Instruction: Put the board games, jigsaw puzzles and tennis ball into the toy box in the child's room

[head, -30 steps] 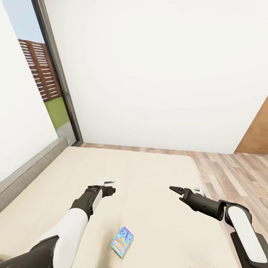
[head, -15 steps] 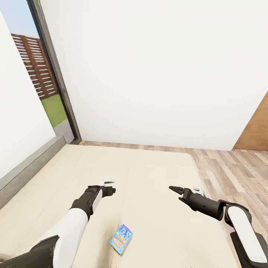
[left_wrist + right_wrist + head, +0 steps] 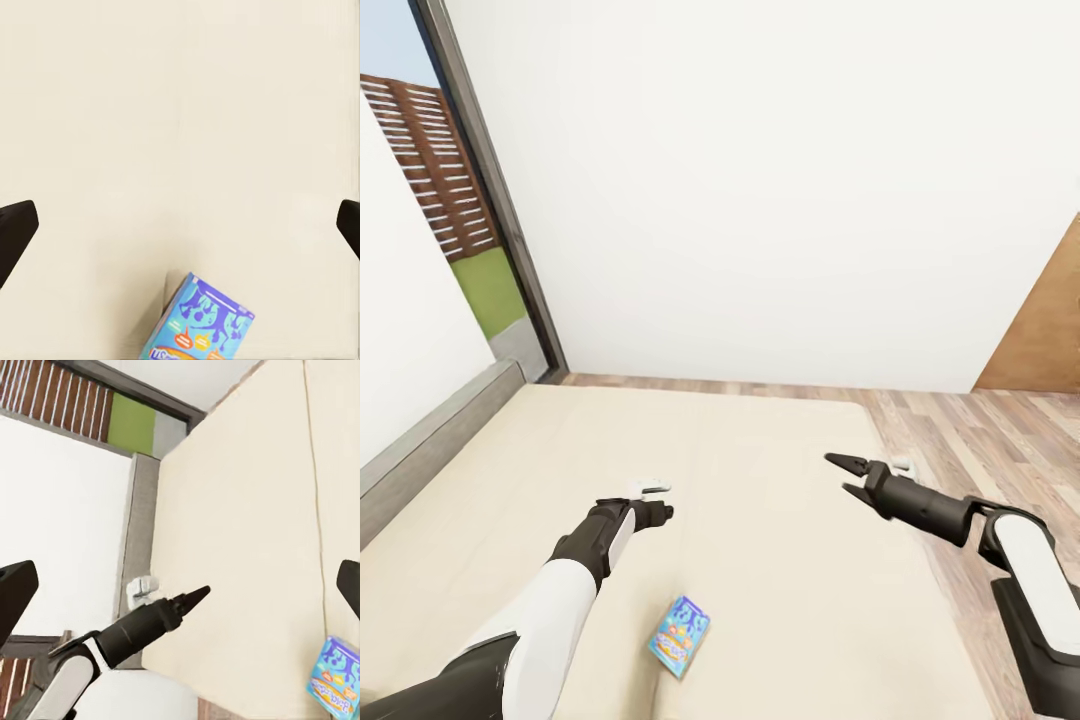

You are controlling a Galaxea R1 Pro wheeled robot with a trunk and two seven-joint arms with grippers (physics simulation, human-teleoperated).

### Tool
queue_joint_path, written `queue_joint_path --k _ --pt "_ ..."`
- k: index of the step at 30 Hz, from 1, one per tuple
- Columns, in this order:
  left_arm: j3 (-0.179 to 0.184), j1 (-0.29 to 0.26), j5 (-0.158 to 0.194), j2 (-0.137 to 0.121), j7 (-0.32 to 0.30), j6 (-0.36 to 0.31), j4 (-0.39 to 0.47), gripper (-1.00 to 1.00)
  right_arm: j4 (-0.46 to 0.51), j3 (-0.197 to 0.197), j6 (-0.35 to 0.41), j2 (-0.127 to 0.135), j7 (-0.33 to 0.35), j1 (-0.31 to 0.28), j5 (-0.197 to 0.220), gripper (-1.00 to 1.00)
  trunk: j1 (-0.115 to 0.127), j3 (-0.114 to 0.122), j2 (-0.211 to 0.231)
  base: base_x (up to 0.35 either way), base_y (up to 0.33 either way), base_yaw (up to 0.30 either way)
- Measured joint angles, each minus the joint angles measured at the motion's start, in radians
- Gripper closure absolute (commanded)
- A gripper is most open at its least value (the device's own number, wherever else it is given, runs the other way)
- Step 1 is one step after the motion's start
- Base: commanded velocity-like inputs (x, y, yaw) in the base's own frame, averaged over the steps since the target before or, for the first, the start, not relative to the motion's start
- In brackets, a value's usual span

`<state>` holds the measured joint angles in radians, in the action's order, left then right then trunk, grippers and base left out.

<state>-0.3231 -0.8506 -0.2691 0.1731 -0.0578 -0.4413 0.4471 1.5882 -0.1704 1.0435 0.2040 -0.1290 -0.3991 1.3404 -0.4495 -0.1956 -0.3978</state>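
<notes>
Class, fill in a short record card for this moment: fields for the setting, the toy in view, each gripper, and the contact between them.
setting: bed with beige cover, wooden floor beside it
toy: small blue board game, lying flat on the bed
left gripper: open, above the bed, empty
right gripper: open, above the bed, empty
contact: neither gripper touches the board game

The small board game [image 3: 679, 636] lies flat on the bed [image 3: 760, 470], near the bed's front edge — between the two arms. The left gripper [image 3: 657, 502] hangs over the bed behind the game and to its left; the right gripper [image 3: 844, 474] hangs behind it to the right — near the bed's right edge, beside the floor [image 3: 1000, 440].
</notes>
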Motion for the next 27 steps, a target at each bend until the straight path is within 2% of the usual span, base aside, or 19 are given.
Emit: queue_joint_path --k 4,11,12,15,22,27 --pt "0.0 0.0 0.0 0.0 -0.016 -0.001 0.0 -1.0 -0.003 0.006 0.0 0.045 -0.004 -0.095 0.065 -1.0 0.0 -0.007 0.0 0.0 0.0 -0.031" --pt "0.0 0.0 0.0 0.0 -0.023 -0.001 0.0 -1.0 -0.018 0.012 0.0 0.066 -0.021 -0.237 0.094 -1.0 0.0 -0.018 0.0 0.0 0.0 -0.008" --pt "0.0 0.0 0.0 0.0 -0.023 -0.001 0.0 -1.0 -0.034 0.02 0.0 0.068 -0.031 -0.277 0.098 -1.0 0.0 -0.02 0.0 0.0 0.0 -0.003" --pt "0.0 0.0 0.0 0.0 -0.024 -0.001 0.0 -1.0 -0.067 0.051 0.0 0.069 -0.051 -0.335 0.099 -1.0 0.0 -0.025 0.0 0.0 0.0 -0.002" --pt "0.0 0.0 0.0 0.0 -0.024 -0.002 0.0 -1.0 -0.17 0.16 0.0 0.062 -0.107 -0.442 0.1 -1.0 0.0 -0.036 0.0 0.0 0.0 0.0" --pt "0.0 0.0 0.0 0.0 -0.025 -0.003 0.0 -1.0 -0.244 0.203 -0.001 0.052 -0.15 -0.489 0.1 -1.0 0.0 -0.045 0.0 0.0 0.0 0.0"
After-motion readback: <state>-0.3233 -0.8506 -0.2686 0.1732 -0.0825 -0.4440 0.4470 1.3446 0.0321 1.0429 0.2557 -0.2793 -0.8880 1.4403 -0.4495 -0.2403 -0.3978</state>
